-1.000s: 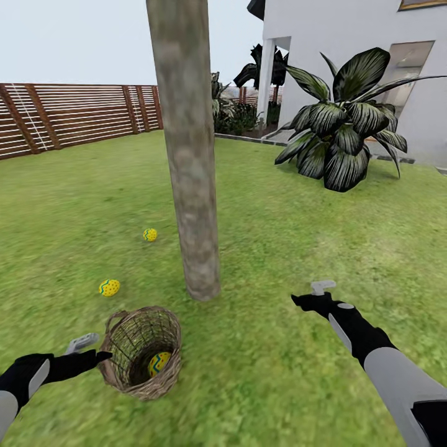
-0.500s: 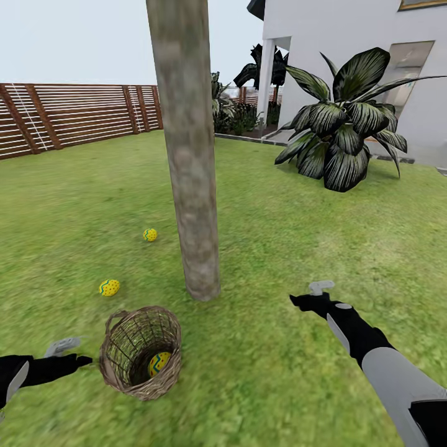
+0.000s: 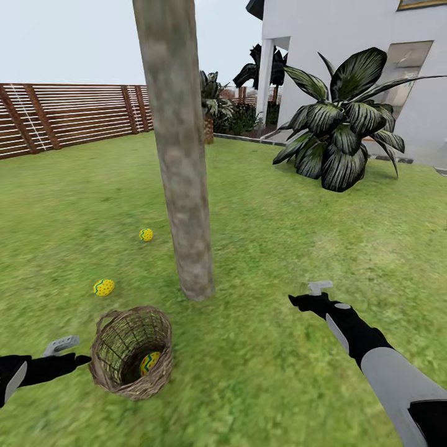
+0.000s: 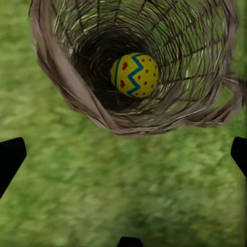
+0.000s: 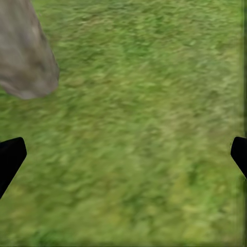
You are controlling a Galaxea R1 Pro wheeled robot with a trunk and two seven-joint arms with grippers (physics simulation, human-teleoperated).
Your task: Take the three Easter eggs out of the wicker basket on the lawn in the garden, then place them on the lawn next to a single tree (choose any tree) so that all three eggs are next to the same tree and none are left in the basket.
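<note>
The Easter eggs are split: two lie on the lawn (image 3: 323,211) left of the tree (image 3: 186,205), one (image 3: 146,234) farther out and one (image 3: 103,287) nearer the robot, while the last egg (image 4: 135,75) sits deep in the bottom of the wicker basket (image 3: 130,351), which stands upright on the grass in front of the trunk with its mouth facing up. That gripper hovers just beside the rim, its fingers spread wide and empty, as the left wrist view shows the egg straight down the basket's throat. To finish well, I judge the arm should go in along the basket's axis, clear of the woven rim so it does not shove or tip the basket, close across the egg's middle, then draw straight back before setting it near the other two. The right gripper (image 3: 304,302) hangs over bare grass right of the trunk, fingers apart, holding nothing. No brand, label or writing is legible anywhere
</note>
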